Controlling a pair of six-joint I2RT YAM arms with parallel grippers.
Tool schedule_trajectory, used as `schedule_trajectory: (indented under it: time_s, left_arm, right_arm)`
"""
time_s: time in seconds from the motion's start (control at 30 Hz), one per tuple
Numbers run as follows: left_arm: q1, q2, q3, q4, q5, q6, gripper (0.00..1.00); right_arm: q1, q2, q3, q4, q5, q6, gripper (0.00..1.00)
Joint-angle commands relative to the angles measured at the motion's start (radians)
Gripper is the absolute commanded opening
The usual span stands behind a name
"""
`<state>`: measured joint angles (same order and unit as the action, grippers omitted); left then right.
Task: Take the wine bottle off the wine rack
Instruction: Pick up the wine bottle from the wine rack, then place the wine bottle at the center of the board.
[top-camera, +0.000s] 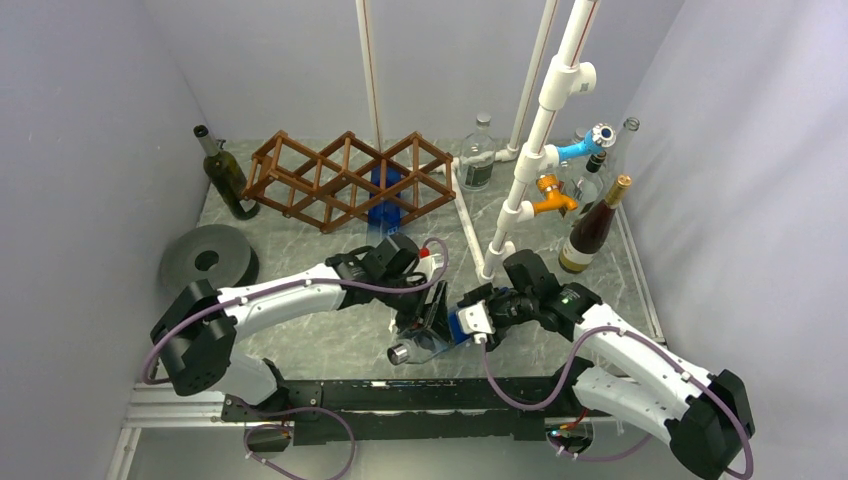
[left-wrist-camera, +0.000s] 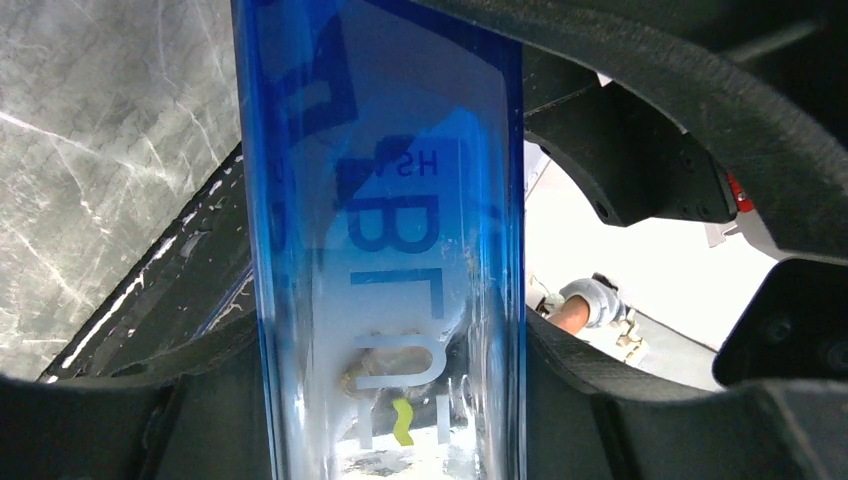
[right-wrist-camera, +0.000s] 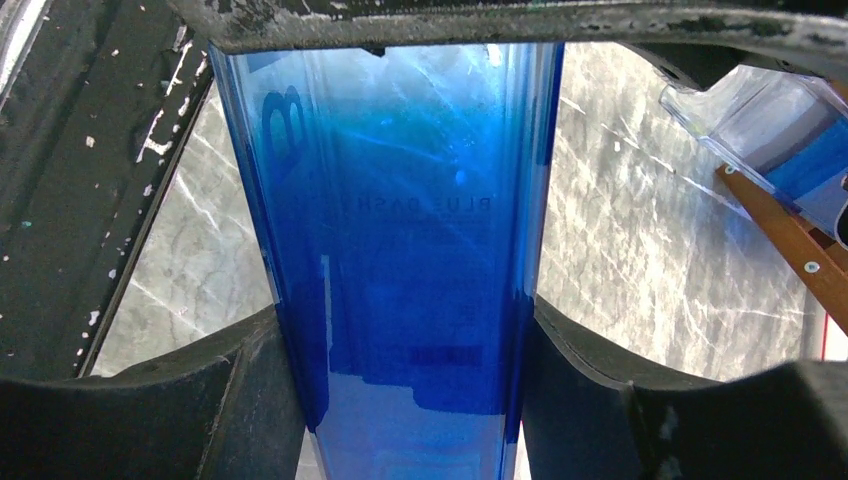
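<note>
The brown wooden lattice wine rack (top-camera: 330, 178) stands at the back of the table. A blue-and-clear bottle (top-camera: 385, 195) still lies in one of its cells; it also shows in the right wrist view (right-wrist-camera: 770, 120). A second blue-and-clear wine bottle (top-camera: 437, 335) is held between both arms near the front edge, lying roughly level, well apart from the rack. My left gripper (left-wrist-camera: 390, 400) is shut on this bottle (left-wrist-camera: 390, 230). My right gripper (right-wrist-camera: 405, 400) is shut on the same bottle (right-wrist-camera: 400, 250) from the other side.
A green bottle (top-camera: 225, 175) stands left of the rack, with a grey disc (top-camera: 207, 260) in front of it. A white pipe frame (top-camera: 530, 160) rises at centre right. A clear bottle (top-camera: 478, 155) and a dark gold-capped bottle (top-camera: 592, 228) stand nearby.
</note>
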<state>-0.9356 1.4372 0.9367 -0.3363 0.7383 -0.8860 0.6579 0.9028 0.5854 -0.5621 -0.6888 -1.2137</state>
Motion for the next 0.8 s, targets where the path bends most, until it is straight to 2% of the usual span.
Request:
schedule_trajectory:
  time_s: [0.0,0.07,0.1,0.17,0.37,0.43,0.57,0.77]
  left_arm:
    - [-0.007,-0.014,0.123,0.162,0.091,0.050,0.00]
    - [-0.006,-0.007,0.130,0.156,0.094,0.054,0.00]
    - [-0.005,-0.006,0.132,0.153,0.093,0.056,0.05]
    - [-0.002,-0.007,0.130,0.150,0.091,0.060,0.16]
    - [0.023,-0.046,0.111,0.121,0.063,0.071,0.62]
    - [0.034,-0.061,0.111,0.099,0.057,0.084,0.71]
    - [0.058,-0.086,0.101,0.077,0.047,0.103,0.80]
    - [0.086,-0.143,0.048,0.093,0.020,0.111,0.87]
  right_arm:
    - [0.006,0.008,0.010,0.011,-0.059,-0.006,0.20]
    - [0.005,0.003,0.008,0.008,-0.070,-0.001,0.03]
    - [0.004,0.001,0.009,0.004,-0.077,0.002,0.00]
    - [-0.006,-0.006,0.009,-0.003,-0.095,0.009,0.00]
    - [-0.034,-0.029,0.007,-0.024,-0.126,-0.002,0.00]
    - [-0.041,-0.031,0.010,-0.032,-0.139,-0.003,0.00]
    - [-0.062,-0.038,0.010,-0.037,-0.163,0.001,0.00]
    - [-0.084,-0.038,0.012,-0.041,-0.192,0.014,0.00]
